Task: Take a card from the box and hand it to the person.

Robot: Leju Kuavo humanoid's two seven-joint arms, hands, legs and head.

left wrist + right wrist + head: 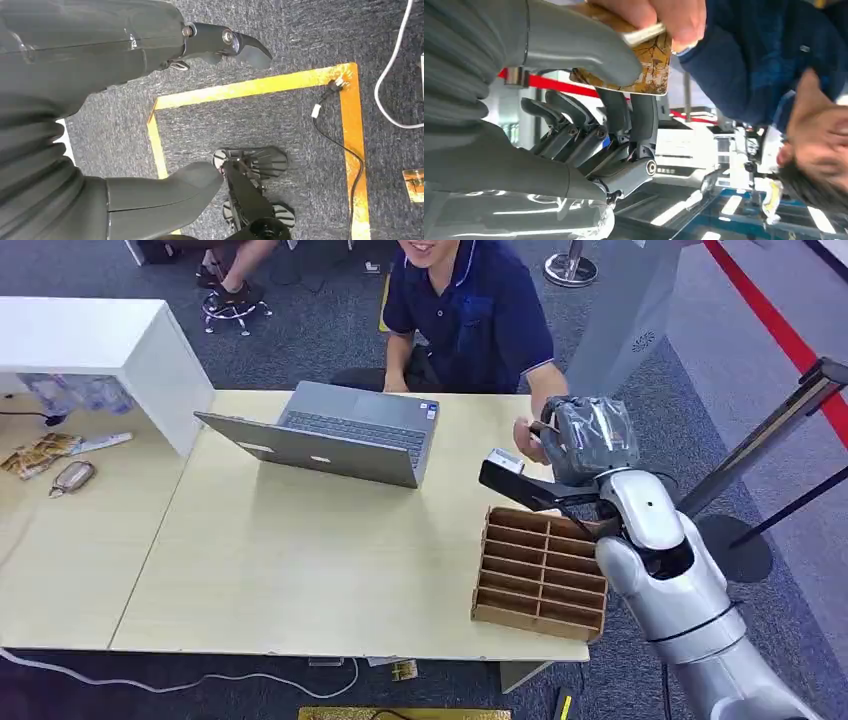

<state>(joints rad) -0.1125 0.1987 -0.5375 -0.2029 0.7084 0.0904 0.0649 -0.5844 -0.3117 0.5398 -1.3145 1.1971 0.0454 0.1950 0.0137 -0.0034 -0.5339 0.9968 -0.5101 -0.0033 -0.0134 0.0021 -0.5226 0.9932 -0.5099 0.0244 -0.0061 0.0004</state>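
Observation:
My right hand (588, 438) is raised above the table's far right corner, beyond the brown compartmented cardboard box (541, 573). In the right wrist view a gold-brown patterned card (650, 65) sits pinched between the thumb and dark fingers (621, 112) of my right hand (574, 100). A person's hand (659, 17) grips the same card at its edge. The person in a dark blue shirt (480, 315) sits behind the table, with a hand (527, 437) right beside mine. My left hand (75, 125) hangs over the carpet, fingers apart and holding nothing.
An open grey laptop (345, 430) stands on the pale wooden table (300, 560) left of the box. A white cabinet (100, 340) and small items (60, 455) lie at far left. A red-belt barrier (790, 390) stands to the right.

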